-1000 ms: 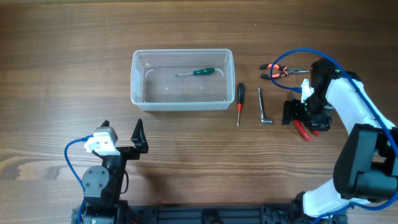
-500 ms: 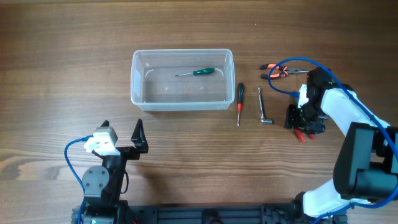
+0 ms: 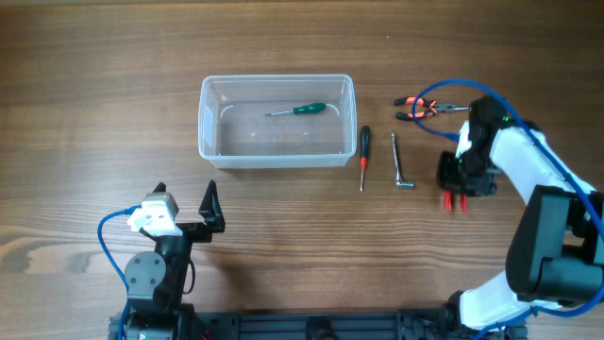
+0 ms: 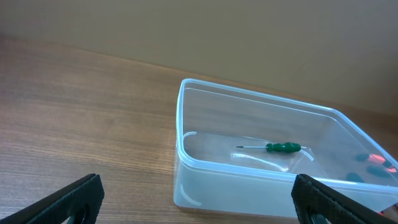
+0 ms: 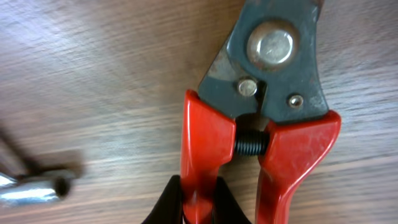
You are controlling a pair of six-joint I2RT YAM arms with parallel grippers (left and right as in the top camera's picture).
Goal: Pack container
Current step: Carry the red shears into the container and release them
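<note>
- Step in hand, my read: pick-up of the next tool. R gripper, bottom centre of the wrist view, is clamped on the left grip of the red-handled, dark-steel cutters. Its black fingers press either side of that one handle.
- Overhead: the red grips poke out below the R gripper at mid-right of frame. Can't tell whether the tool is off the wood.
- Clear, colourless plastic rectangular container sits upper centre, well apart from the R gripper. It holds 1 item only, a small green-handled screwdriver lying flat on its floor.
- Between tub and gripper on the table: dark-handled screwdriver and L-shaped metal hex key. Orange-handled pliers lie upper right. None packed.
- L gripper, lower left, jaws wide apart, holding nothing.
- Next move calls for: lift, carry toward frame centre over the 2 loose tools w/o knocking them, clear the rim, release above the open top. Held by one handle only, so the tool may swing.
</note>
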